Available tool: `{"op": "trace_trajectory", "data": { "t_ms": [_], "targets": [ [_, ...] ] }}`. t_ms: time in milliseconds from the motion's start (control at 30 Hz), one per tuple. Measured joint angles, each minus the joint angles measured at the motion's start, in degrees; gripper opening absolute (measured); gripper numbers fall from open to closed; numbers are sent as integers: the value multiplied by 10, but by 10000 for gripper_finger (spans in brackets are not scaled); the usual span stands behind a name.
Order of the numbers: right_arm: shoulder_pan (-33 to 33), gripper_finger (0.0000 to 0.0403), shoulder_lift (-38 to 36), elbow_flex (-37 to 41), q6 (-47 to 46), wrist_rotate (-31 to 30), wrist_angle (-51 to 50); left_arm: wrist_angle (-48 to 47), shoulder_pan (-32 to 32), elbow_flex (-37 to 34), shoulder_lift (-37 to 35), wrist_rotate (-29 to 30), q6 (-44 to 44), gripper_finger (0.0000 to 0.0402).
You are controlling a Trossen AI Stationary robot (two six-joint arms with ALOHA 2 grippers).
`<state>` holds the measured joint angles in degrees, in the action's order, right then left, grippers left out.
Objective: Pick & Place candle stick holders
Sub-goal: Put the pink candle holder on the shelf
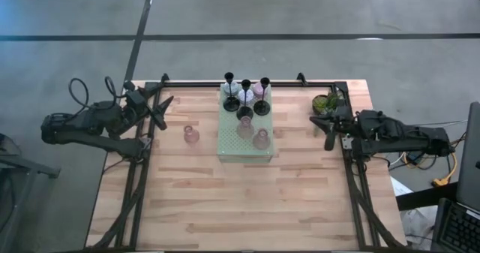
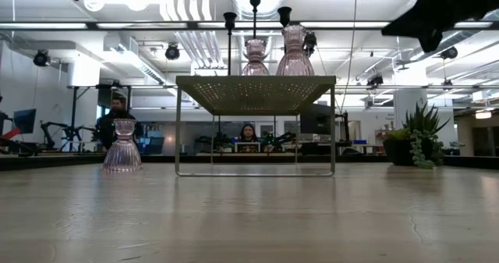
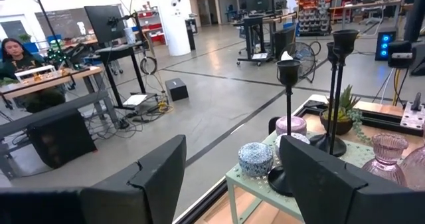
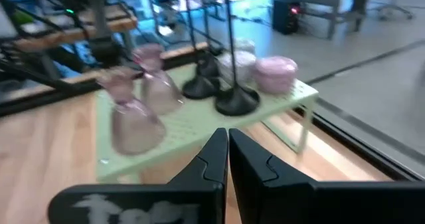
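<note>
Hovering with fingers pressed together and empty, the right gripper [image 4: 228,159] faces the pale green stand [image 4: 199,127]. Ahead on it stand two pink glass holders [image 4: 133,114] and black thin-stemmed holders [image 4: 236,98]. The high and low views show one pink holder [image 2: 122,146] alone on the table [image 2: 257,216]. The left gripper [image 3: 232,177] waits spread, empty.

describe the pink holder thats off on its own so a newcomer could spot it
Start at the pale green perforated stand in the middle of the wooden table. Look just off its edge toward the left arm: a squat pink glass holder stands on bare wood. It is the only holder not up on the stand.
</note>
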<state>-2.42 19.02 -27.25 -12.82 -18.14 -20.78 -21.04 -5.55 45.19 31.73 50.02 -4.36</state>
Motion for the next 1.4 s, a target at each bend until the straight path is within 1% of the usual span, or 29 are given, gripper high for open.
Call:
{"op": "trace_trajectory", "data": {
  "t_ms": [67, 133, 267, 400, 533, 667, 733, 867, 967, 1067, 1267, 1400],
  "targets": [
    [0, 8, -2, 11, 0, -15, 0, -1, 0, -1, 0, 0, 1, 248],
    [0, 8, -3, 19, 2, -16, 1, -7, 0, -2, 0, -2, 2, 248],
    [0, 8, 0, 36, 13, -18, 0, -36, 0, -3, 0, -26, 3, 248],
    [0, 8, -2, 49, 77, -20, 2, -78, 0, -3, -1, -33, 18, 248],
    [0, 8, -1, 62, 111, -20, 0, -139, 0, -3, -1, -49, 70, 248],
    [0, 8, -1, 76, 114, -20, 1, -215, 0, -5, -1, -53, 145, 248],
    [0, 8, -1, 84, 114, -19, 0, -234, 0, -10, 3, -50, 185, 248],
    [0, 8, -1, 96, 114, -20, 1, -236, 0, -44, 18, -56, 208, 248],
    [0, 8, -1, 104, 114, -19, 1, -235, 0, -77, 41, -79, 224, 248],
    [0, 8, -1, 113, 114, -19, 1, -235, 0, -111, 67, -104, 283, 248],
    [0, 9, -1, 130, 114, -19, 0, -237, 0, -174, 96, -101, 390, 248],
    [0, 9, 0, 135, 114, -19, 1, -223, 0, -208, 100, -94, 435, 248]
  ]
}}
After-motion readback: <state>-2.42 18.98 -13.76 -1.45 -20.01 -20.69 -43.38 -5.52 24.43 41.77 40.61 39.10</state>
